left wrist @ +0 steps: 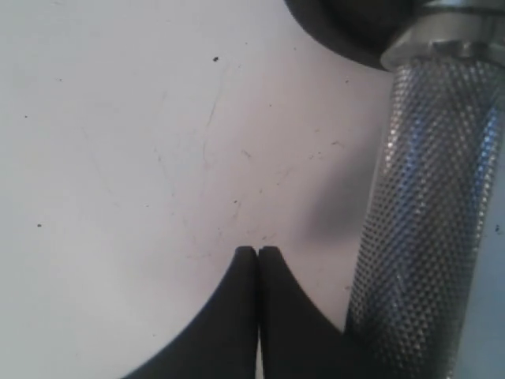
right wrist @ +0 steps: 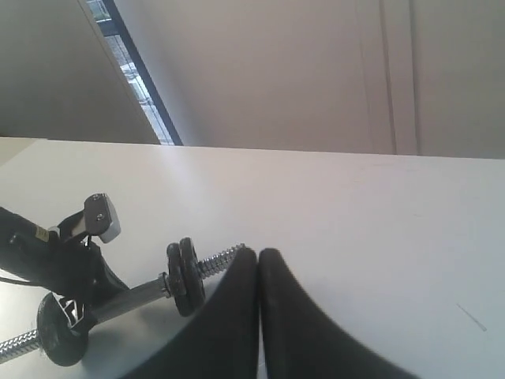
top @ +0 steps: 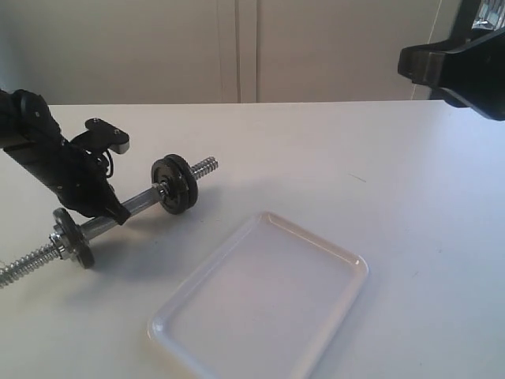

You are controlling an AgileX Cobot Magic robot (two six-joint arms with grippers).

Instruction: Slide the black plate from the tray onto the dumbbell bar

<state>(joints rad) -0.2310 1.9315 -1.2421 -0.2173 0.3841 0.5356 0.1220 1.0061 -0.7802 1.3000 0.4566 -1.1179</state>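
On the left of the white counter (top: 355, 158), the dumbbell bar (top: 138, 204) is laid slantwise. The black plate (top: 186, 189) is seen already on its far end, set against a second dark disc (top: 164, 180), with bare thread showing beyond it. A single disc (top: 72, 237) is carried at the near end. The tray (top: 260, 308) is set near the bar, toward the middle of the counter.

The left arm (top: 63, 166) is lowered over the bar's middle. Only the left wrist view shows that the left jaws are pressed together on nothing, their tips just beside the knurled grip (left wrist: 418, 221).

The right arm (top: 461, 67) is held high at the far right, well apart from the bar. Only the right wrist view shows that the right jaws are closed and empty, with the bar and the left arm seen beyond them.
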